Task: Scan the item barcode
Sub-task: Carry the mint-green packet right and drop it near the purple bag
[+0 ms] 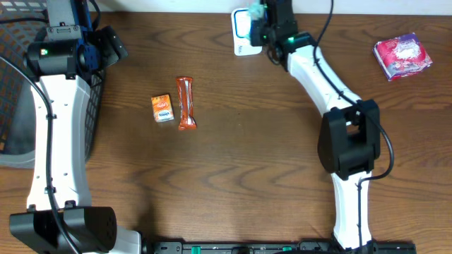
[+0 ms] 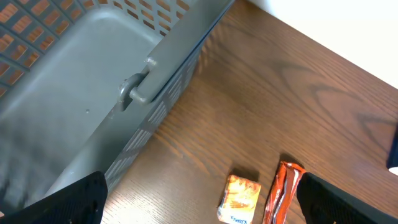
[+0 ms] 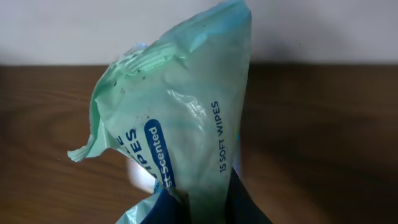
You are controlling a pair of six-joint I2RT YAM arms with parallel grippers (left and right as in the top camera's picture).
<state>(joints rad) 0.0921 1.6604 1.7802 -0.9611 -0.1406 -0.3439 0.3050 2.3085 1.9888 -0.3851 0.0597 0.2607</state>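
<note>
My right gripper (image 1: 264,22) (image 3: 199,205) is shut on the lower end of a pale green pack of wipes (image 3: 180,112) (image 1: 255,13). It holds the pack upright at the far edge of the table, right beside a white scanner (image 1: 241,34) with a blue-lit face. No barcode shows on the pack's visible side. My left gripper (image 1: 116,44) (image 2: 199,202) hangs open and empty by the basket's edge, above the table. Its dark fingers (image 2: 68,202) stand wide apart.
A small orange box (image 1: 162,108) (image 2: 239,198) and an orange-red bar wrapper (image 1: 186,103) (image 2: 281,193) lie side by side left of centre. At the far right lies a pink-red packet (image 1: 402,56). A grey mesh basket (image 1: 21,85) (image 2: 74,112) stands along the left edge.
</note>
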